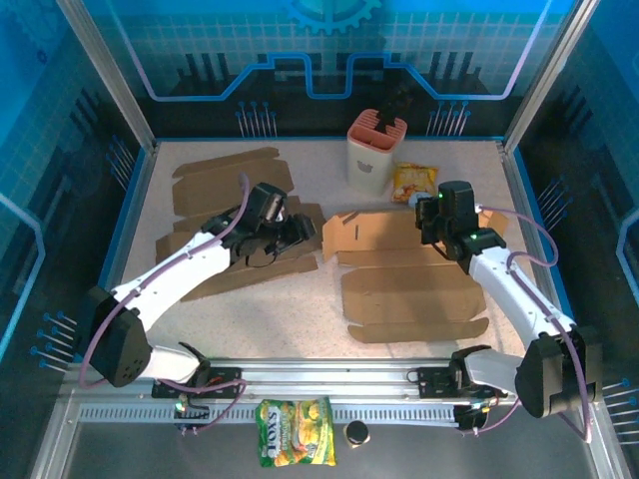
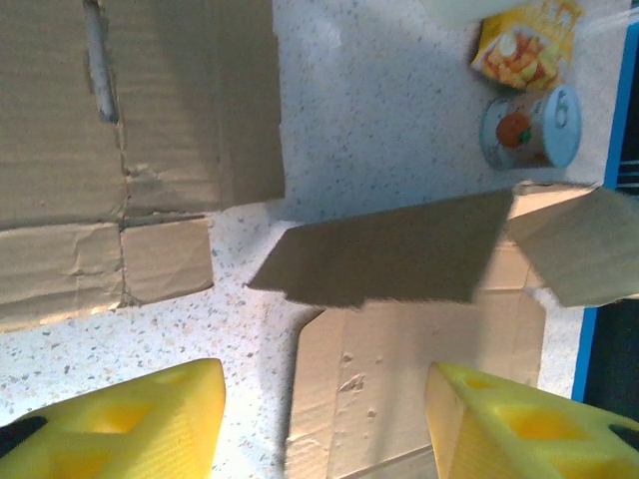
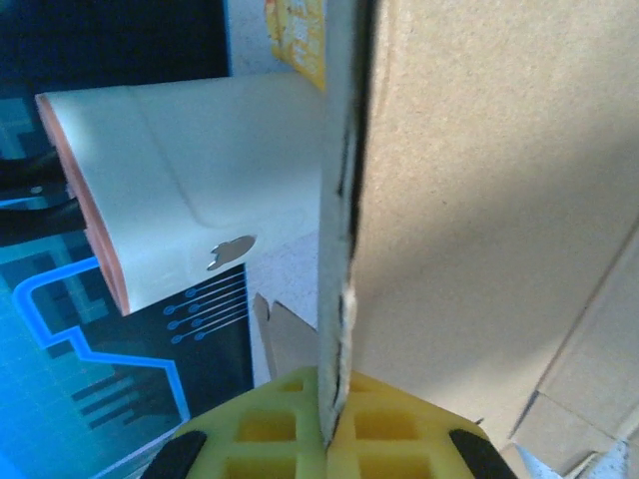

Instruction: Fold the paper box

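The paper box (image 1: 409,284) is a flat brown cardboard blank lying mid-table, with its far panel lifted. My right gripper (image 1: 439,215) is at the blank's far edge, near its middle. In the right wrist view it (image 3: 329,419) is shut on the edge of an upright cardboard flap (image 3: 339,249). My left gripper (image 1: 295,232) hovers at the blank's left end. In the left wrist view it (image 2: 324,424) stands open, its yellow fingers (image 2: 130,424) straddling the edge of the flat panel (image 2: 409,359) without touching it. The raised panel (image 2: 389,249) lies just beyond them.
More flat cardboard sheets (image 1: 225,180) lie at the left, some under my left arm. A white holder with a pink rim (image 1: 374,150) and a snack bag (image 1: 412,183) stand behind the box. A small can (image 2: 529,130) sits by that bag. Another snack bag (image 1: 295,446) lies on the front rail.
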Controlling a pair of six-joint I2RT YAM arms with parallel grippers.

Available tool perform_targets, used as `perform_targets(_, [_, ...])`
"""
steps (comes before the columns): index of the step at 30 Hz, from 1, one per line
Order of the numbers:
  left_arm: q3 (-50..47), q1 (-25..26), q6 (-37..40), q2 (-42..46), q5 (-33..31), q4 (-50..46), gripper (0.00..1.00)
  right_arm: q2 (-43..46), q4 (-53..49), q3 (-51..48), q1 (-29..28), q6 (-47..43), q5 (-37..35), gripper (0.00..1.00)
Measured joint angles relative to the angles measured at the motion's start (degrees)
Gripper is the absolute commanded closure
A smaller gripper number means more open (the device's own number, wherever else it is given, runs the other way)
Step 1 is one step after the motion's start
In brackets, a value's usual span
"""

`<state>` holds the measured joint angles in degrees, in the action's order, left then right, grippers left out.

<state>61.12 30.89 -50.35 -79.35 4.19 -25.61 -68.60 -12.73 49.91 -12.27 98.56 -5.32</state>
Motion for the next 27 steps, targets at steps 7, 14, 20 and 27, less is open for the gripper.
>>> perform_targets(7, [-9.4, 1.6, -4.9, 0.0, 3.3, 7.5, 0.56, 0.0, 2.8, -2.0, 1.0, -0.3, 0.7, 1.00])
perform_targets(14, [-12.9, 10.5, -12.2, -5.2, 4.2, 18.1, 0.36, -0.9, 3.0, -2.0, 1.2, -0.2, 1.3, 1.00])
perform_targets(20, [-12.6, 14.4, -16.0, -10.8, 3.6, 22.2, 0.36, -1.0, 2.7, -1.9, 1.2, -0.2, 1.3, 1.00])
perform_targets(27, [-7.5, 15.3, -15.8, -17.4, 0.4, 24.3, 0.37, -1.1, 2.5, -1.8, 1.6, -0.2, 1.5, 1.00])
